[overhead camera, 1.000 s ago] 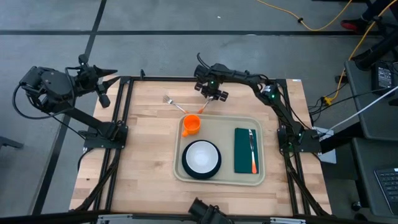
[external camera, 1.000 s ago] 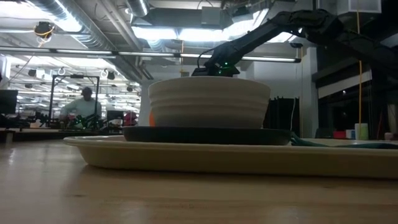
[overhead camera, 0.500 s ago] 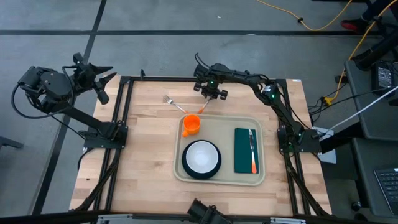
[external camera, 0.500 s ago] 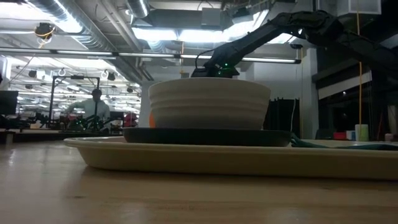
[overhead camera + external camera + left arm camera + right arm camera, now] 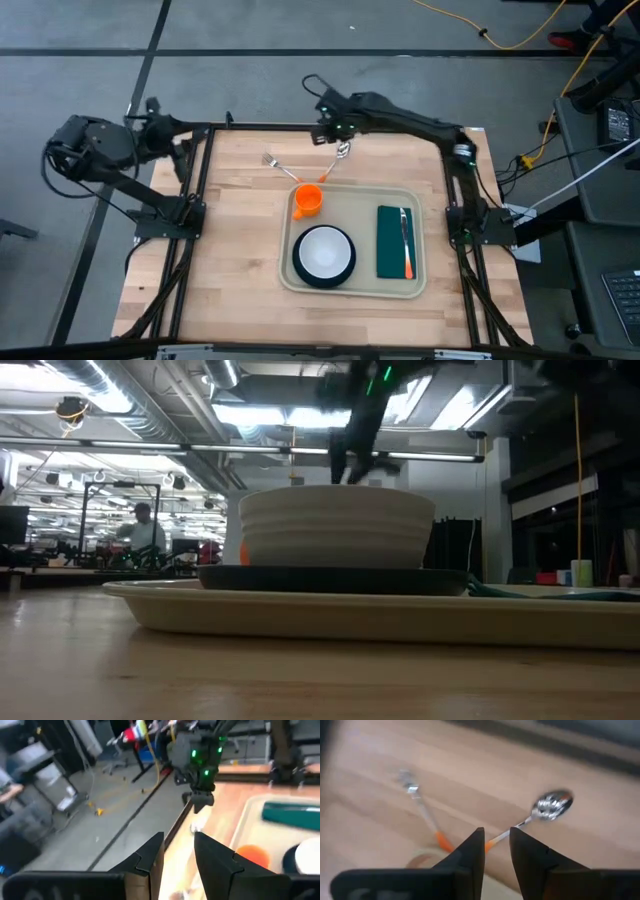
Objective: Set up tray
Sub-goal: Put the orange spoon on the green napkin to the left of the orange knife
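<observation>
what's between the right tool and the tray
Nothing visible. The right tool hangs over bare wood by the spoon and fork, just past the tray far rim.

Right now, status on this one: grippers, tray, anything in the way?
Right gripper over spoon, fingers narrow, nothing held. Left gripper parked off table, empty. Tray holds cup, bowl, napkin. Fork beside spoon.

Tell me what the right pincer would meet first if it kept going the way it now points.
Most likely the spoon: the right pincer points down at the table, with the spoon's orange handle lying in line between its fingers. The fork lies off to one side. The height above the spoon is unclear.
</observation>
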Available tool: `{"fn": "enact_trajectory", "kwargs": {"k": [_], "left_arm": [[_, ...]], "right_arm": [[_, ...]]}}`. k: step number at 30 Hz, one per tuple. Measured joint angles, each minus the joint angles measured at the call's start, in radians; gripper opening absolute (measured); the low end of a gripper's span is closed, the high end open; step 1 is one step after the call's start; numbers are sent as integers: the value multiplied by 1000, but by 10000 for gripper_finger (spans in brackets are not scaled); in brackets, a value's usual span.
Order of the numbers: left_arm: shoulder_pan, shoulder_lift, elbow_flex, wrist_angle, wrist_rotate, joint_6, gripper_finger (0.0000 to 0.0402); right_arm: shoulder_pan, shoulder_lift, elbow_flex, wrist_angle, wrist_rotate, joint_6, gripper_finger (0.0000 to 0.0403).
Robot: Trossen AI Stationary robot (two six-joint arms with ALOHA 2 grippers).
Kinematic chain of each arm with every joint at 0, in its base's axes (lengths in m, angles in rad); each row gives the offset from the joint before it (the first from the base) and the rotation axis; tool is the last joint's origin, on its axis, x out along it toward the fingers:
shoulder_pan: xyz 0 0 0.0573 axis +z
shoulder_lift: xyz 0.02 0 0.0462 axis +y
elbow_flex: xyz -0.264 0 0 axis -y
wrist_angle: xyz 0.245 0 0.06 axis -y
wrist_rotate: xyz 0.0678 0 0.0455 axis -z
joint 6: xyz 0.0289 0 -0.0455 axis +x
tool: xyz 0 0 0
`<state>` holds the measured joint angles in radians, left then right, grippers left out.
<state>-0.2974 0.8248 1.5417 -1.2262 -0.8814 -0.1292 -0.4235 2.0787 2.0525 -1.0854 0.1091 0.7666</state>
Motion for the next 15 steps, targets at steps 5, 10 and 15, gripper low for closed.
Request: {"fn": "enact_trajectory", "kwargs": {"k": [5, 10, 15], "left_arm": [[47, 102, 0, 305, -8, 229, 102], [256, 232, 1, 503, 153, 321, 102], [542, 433, 1, 500, 567, 147, 102]], "right_arm": [[84, -222, 1, -9, 144, -163, 94], [155, -420, 2, -9, 222, -311, 94], [214, -551, 2, -37, 238, -435, 94]]}}
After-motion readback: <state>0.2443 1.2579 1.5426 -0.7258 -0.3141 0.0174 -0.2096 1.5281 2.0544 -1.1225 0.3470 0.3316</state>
